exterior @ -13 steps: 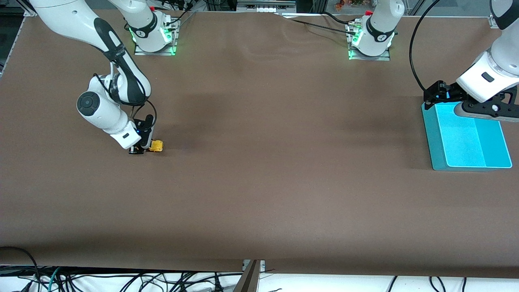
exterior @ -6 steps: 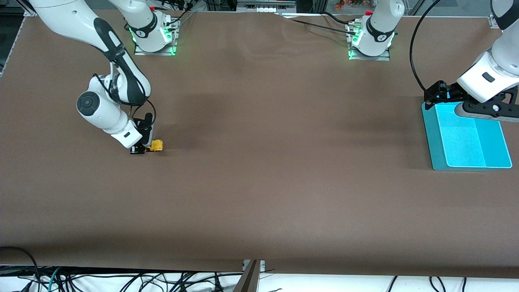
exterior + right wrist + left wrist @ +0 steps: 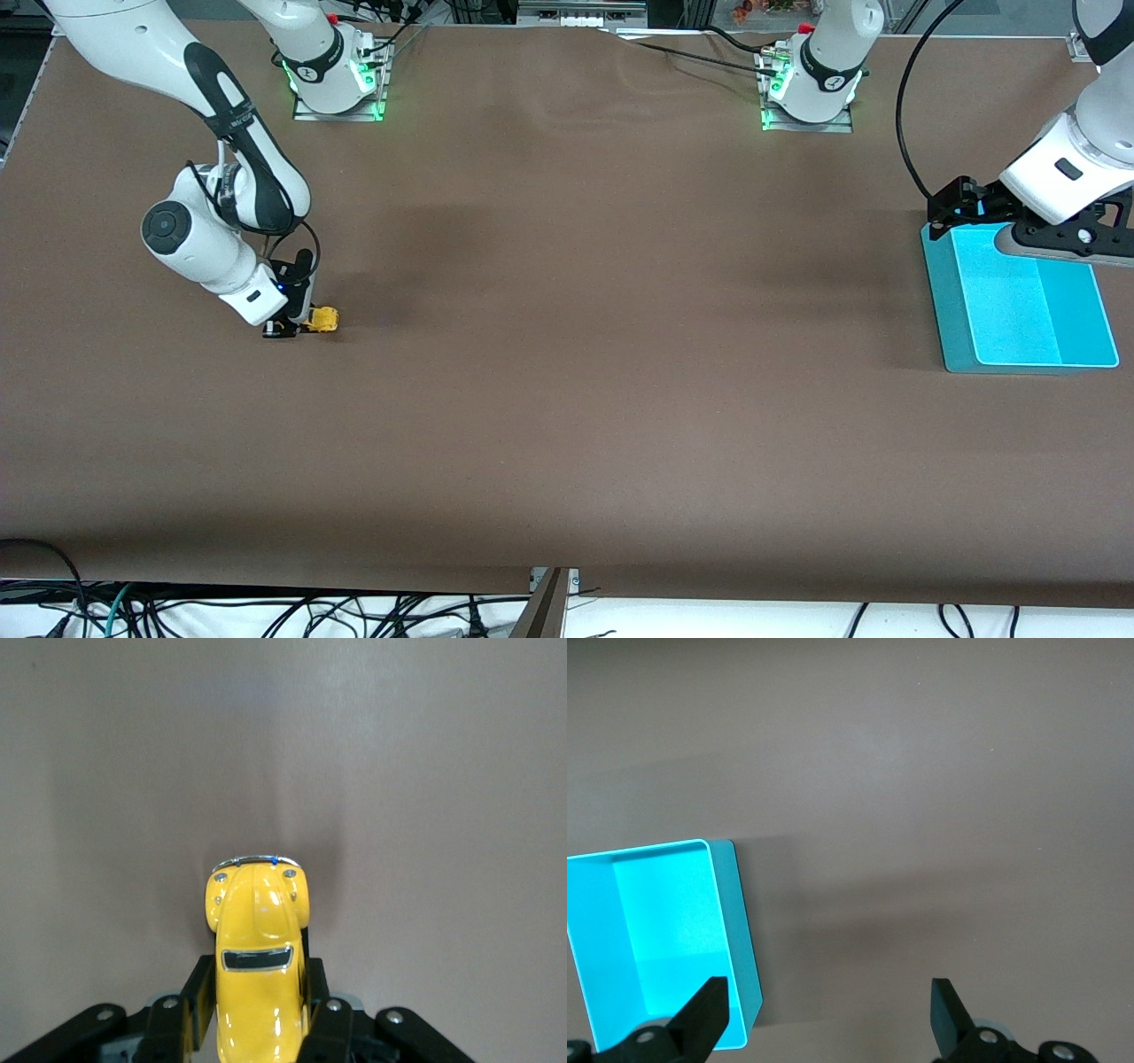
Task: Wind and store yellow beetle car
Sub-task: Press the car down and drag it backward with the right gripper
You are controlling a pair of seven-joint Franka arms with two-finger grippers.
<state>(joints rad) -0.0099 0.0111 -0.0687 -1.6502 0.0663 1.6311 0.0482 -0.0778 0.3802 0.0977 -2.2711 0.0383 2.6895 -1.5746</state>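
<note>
The yellow beetle car (image 3: 323, 319) sits low on the brown table at the right arm's end. My right gripper (image 3: 295, 327) is shut on its rear half. In the right wrist view the car (image 3: 257, 921) points away from the hand, and both black fingers (image 3: 199, 983) press against its sides. The cyan tray (image 3: 946, 306) lies at the left arm's end of the table. My left gripper (image 3: 1059, 241) hangs open over the tray's edge nearest the robots' bases. The left wrist view shows the tray (image 3: 741, 930) under one finger and bare table under the other.
Brown table cloth (image 3: 602, 354) covers the whole surface between car and tray. Both arm bases (image 3: 335, 84) stand with green lights at the table's edge farthest from the front camera. Cables (image 3: 266, 611) hang below the edge nearest it.
My right gripper has dragged the car a short way along the table toward the right arm's end. The left arm has not moved.
</note>
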